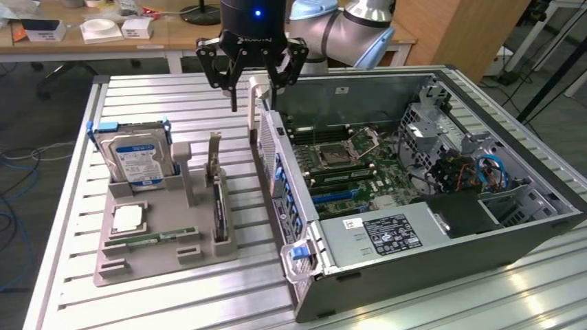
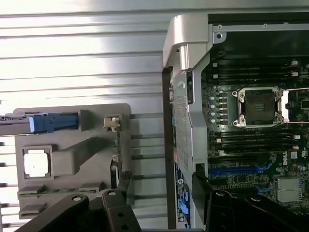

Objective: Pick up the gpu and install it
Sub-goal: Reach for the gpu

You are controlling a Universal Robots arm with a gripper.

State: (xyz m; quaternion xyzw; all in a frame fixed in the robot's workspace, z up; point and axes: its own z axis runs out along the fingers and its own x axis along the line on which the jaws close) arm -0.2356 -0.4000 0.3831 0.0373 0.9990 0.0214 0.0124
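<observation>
Gripper point(image 1: 254, 96) seen spread, empty, over rear edge of case point(image 1: 440, 240). gpu point(image 1: 219, 206) stood on edge in gray holder point(image 1: 156, 258), at 7 o'clock from gripper in exterior view. Bare desk point(image 1: 183, 302) strip left between holder and case.

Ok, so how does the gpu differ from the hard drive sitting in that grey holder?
The hard drive is a thick silver block with a blue-white label; the gpu is a thin dark card with a silver bracket. The hard drive shows its broad face to the exterior view; the gpu shows its thin edge. Both stand upright in the grey holder, clear of the open gripper.
</observation>
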